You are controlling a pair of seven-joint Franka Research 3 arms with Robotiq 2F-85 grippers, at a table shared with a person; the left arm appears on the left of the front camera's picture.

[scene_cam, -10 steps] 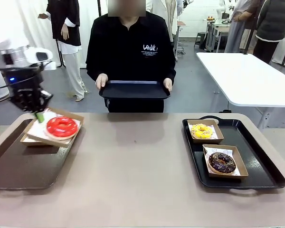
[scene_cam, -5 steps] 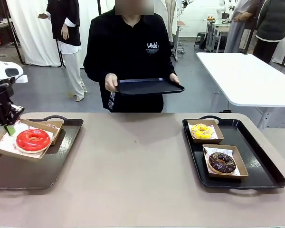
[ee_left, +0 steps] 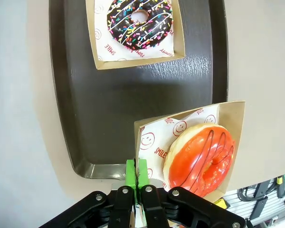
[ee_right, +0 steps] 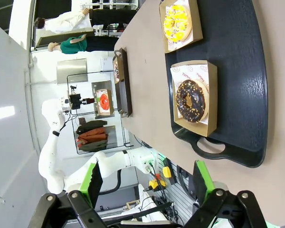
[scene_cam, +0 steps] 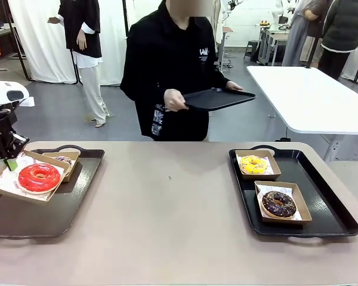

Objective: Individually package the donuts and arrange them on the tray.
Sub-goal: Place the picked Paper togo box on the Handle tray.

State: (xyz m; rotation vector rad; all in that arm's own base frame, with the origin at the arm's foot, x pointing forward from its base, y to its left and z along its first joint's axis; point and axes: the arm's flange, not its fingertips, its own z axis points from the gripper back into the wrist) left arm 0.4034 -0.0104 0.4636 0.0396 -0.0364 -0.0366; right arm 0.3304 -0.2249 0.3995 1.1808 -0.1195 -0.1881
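Holding a boxed red donut [scene_cam: 39, 178] over the left tray's [scene_cam: 48, 220] left edge.
The left gripper [ee_left: 137, 178] is clenched on that cardboard box's [ee_left: 232, 123] rim; the right gripper [ee_right: 145, 183] hangs released. Yellow donut [scene_cam: 253, 163] and chocolate donut [scene_cam: 278, 203] sit boxed on the right tray [scene_cam: 334, 214], the sprinkled dark donut [ee_left: 140, 22] far on the left tray.

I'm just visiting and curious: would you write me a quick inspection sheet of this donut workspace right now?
Surface: tan table bearing two dark trays.
Job's things: red donut in a box held up at its corner; sprinkled dark donut boxed on left tray; yellow donut and chocolate donut boxed on right tray.
Clutter: nothing seen.
Grippers: left gripper shut on the box; right gripper open.
Cables: black cables by the robot's base.
Surroundings: person carrying an empty tray.
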